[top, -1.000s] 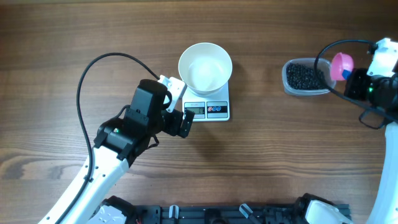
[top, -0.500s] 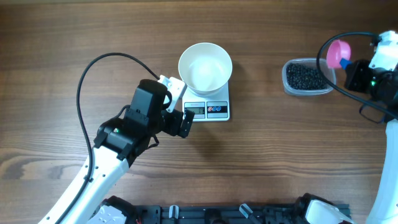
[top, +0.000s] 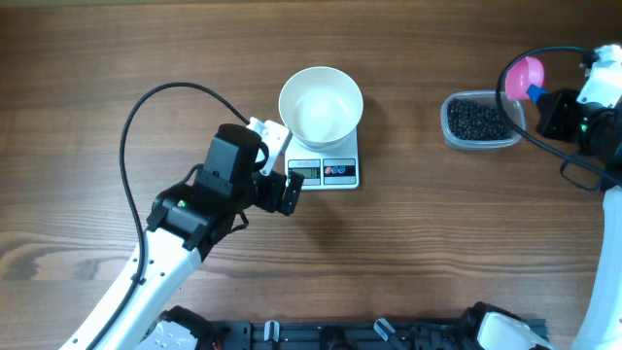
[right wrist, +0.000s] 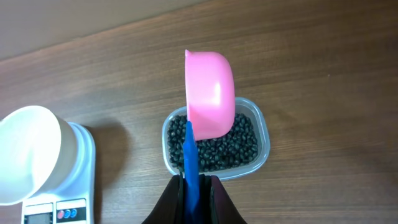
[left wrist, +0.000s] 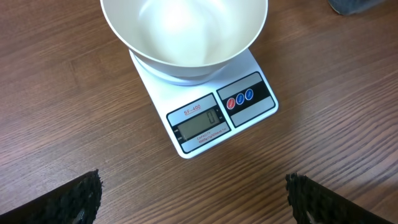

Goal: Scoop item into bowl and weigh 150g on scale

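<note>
R arm has shifted: the pink scoop [top: 526, 73] sits further up-frame than a sec ago, now past the far-right corner of the clear tub [top: 446, 124] instead of over its rim. L arm hasn't budged. R gripper [right wrist: 198, 185] is clamped tight on the scoop's blue handle [right wrist: 190, 155]. In the wrist view the scoop is turned on its side, open face away from the cam, so I can't tell if it carries any load. Beans [top: 476, 119] all lie in the tub as far as I see. The bowl [top: 321, 104] on the scale [top: 330, 171] looks empty. L gripper [top: 279, 160] is spread wide, holds nothing, parked just beside the scale's front-left corner. My read: scoop is repositioning for a dip — no transfer yet, weighing barely begun.
</note>
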